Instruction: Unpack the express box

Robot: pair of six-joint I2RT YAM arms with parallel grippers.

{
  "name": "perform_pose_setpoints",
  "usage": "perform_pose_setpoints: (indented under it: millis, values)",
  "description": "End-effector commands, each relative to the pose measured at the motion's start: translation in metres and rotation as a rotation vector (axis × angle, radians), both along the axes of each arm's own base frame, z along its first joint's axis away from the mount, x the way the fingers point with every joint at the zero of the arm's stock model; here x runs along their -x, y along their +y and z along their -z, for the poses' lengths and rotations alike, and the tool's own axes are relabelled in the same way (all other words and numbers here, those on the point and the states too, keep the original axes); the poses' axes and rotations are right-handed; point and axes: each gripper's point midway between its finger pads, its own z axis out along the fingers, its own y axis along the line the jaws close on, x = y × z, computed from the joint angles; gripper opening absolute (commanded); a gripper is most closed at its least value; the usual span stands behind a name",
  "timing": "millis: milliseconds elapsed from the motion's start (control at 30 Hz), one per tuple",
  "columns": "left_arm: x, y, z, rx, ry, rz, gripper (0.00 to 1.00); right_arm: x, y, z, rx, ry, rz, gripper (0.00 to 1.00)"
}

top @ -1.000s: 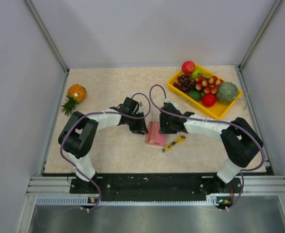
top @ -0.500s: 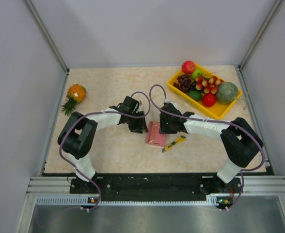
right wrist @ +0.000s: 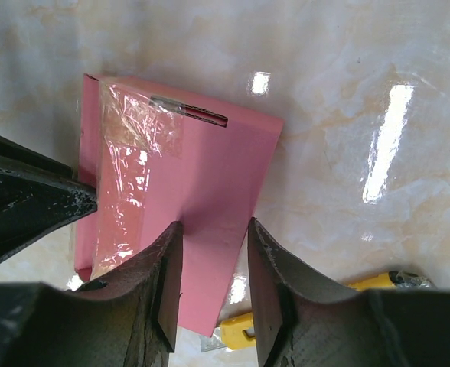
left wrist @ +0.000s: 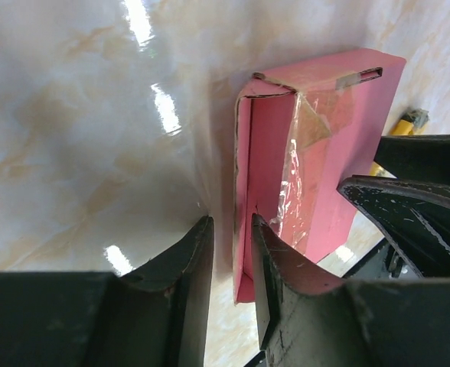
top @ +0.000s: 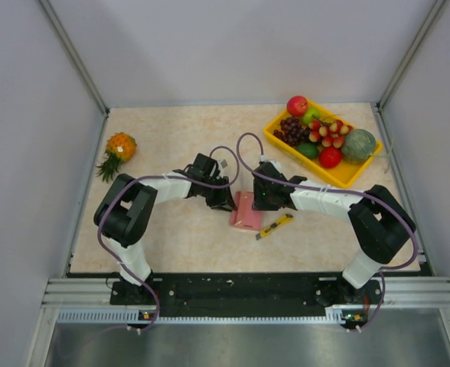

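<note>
A: Where's the express box (top: 246, 214)?
B: Mid table (top: 171, 130), lying flat, right btw the two arms. Crinkled clear tape (right wrist: 129, 183) runs along its top face.
A: Left gripper (left wrist: 231, 222)?
B: Low at the box's left long edge. Fingers nearly together, one on the table side, the other over the pink top, w/ the box edge btw them. Can't tell if it's actually pinching.
A: Right gripper (right wrist: 214, 225)?
B: At the opp. side of the box. Fingers a little apart, w/ pink top and the box's right edge showing in the gap. Likely clamped on the box.
A: Anything else?
B: Yellow utility knife (top: 274, 226) just beside the box's near right corner. Can't tell if they touch. Yellow fruit tray (top: 340, 177) at far right and pineapple (top: 118, 149) at far left, both well apart from the box.
</note>
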Motion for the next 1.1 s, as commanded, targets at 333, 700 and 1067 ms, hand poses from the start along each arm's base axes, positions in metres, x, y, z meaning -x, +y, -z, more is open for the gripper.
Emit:
perform_pose_setpoints:
  millis: [333,700,1067]
  values:
    - [0.005,-0.01,-0.004,0.067,0.034,0.056,0.0,0.004,-0.005,-0.003,0.007,-0.013,0.011,0.37]
    - [0.0,0.002,-0.077,0.008,-0.008,0.009,0.0,-0.005,-0.005,-0.086,-0.104,-0.161,0.04,0.59]
    - [0.002,0.008,-0.099,0.0,-0.019,-0.026,0.0,0.003,0.035,-0.091,-0.185,-0.165,-0.085,0.73]
